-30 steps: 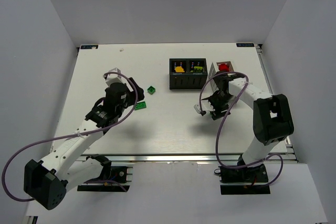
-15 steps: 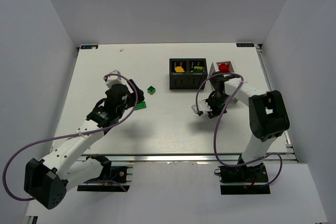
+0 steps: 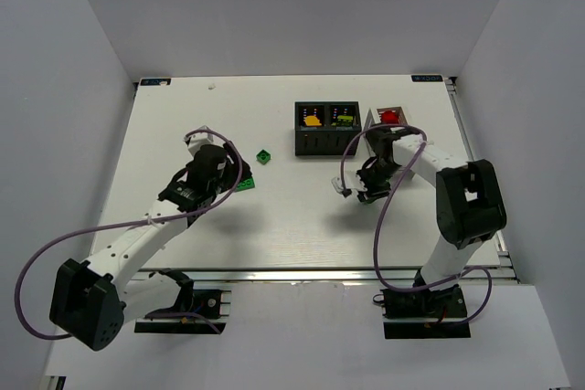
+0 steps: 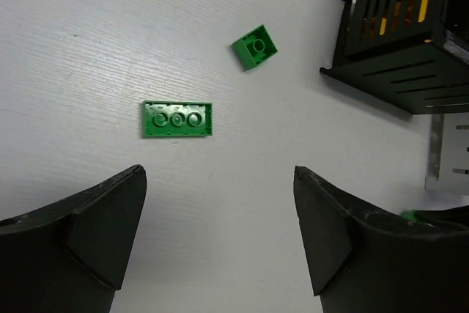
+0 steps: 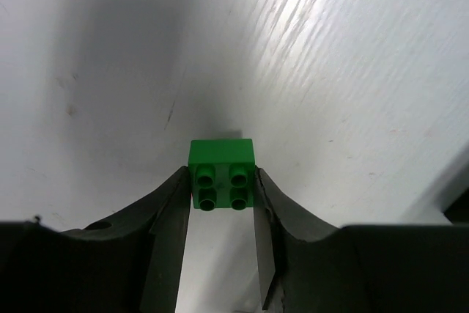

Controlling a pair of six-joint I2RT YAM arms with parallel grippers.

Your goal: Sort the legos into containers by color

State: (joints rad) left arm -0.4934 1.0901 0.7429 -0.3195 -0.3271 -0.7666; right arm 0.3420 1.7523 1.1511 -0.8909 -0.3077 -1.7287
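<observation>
- Between the fingers of the right gripper (image 5: 222,196) sits a small green brick (image 5: 222,170), studs facing the wrist camera. The pads press against both of its side walls and hold nothing else.
- Beneath it is the white table (image 5: 330,71). The shadow just past the brick does not show whether it is lifted or resting.
- Only the brick's near half looks to be between the pads, so it could pivot or squirt forward if the arm rises fast.
- A second risk is dropping it into a wrong compartment, since some of those visible already hold other colours.
- Off to one side of this gripper, and close, stands the black box (image 3: 326,130), with yellow and lime pieces inside. The white basket (image 3: 373,121) next to it holds a red piece. Both walls must be cleared on the way over.
- Across the table, the left gripper (image 4: 218,203) hangs wide open and empty.
- Ahead of its left finger lies a flat green brick (image 4: 177,119), underside up. Further ahead is a green cube (image 4: 255,47), well apart from it.
- Nothing lies between that gripper and the flat brick, but the black box looms ahead on its right.
</observation>
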